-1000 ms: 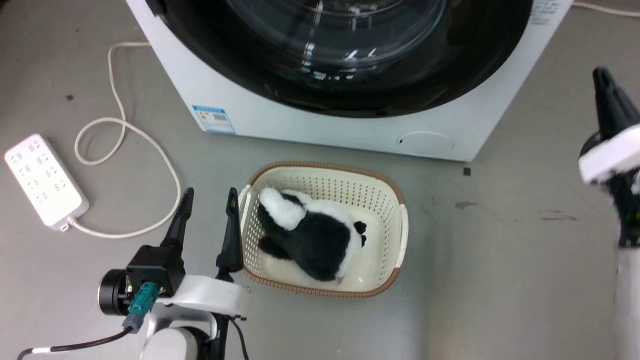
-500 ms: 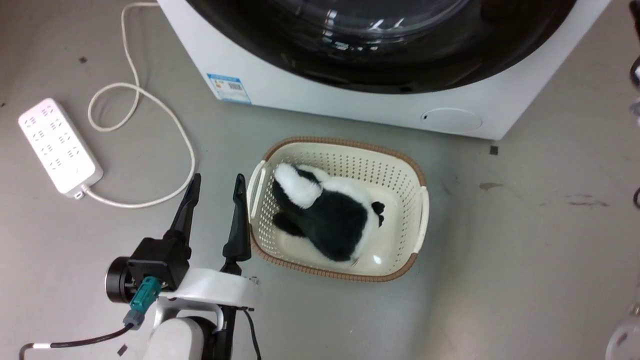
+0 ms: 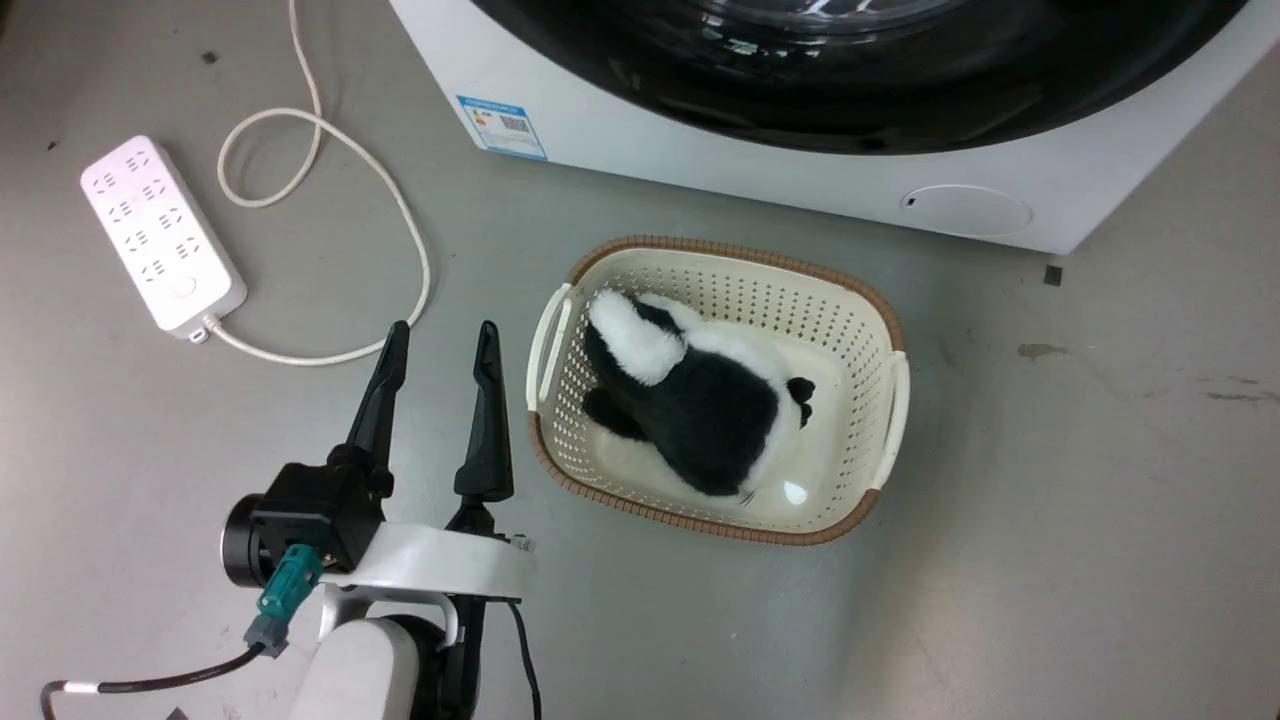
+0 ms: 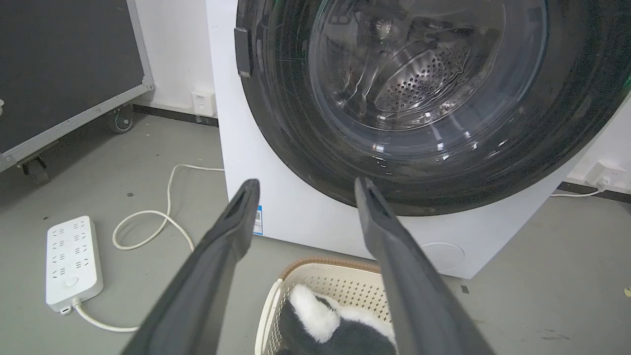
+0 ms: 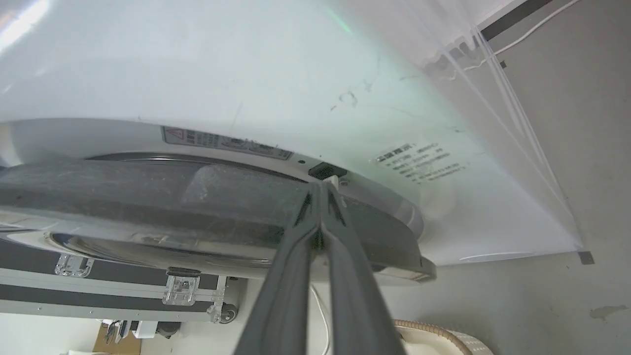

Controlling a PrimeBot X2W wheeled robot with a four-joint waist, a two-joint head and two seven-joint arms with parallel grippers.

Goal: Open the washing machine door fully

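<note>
In front of the washing machine [image 3: 620, 140] there's a basket [image 3: 720, 246] with a plush panda [image 3: 700, 410] in it, sitting right below the washing machine door [image 4: 281, 123]. A power strip [image 3: 160, 235] lies on the floor off to the machine's side. The door's a glossy black ring round a clear bowl, filling the machine's front. The left gripper [image 3: 443, 330] is spread wide and empty near the basket. The right gripper [image 5: 321, 185] is pinched together at the door's edge. The head camera's swung since a second ago, but the basket hasn't budged.

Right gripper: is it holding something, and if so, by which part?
Nothing, as far as it shows: the right gripper is shut with no gap, its tips at the rim of the washing machine door.
</note>
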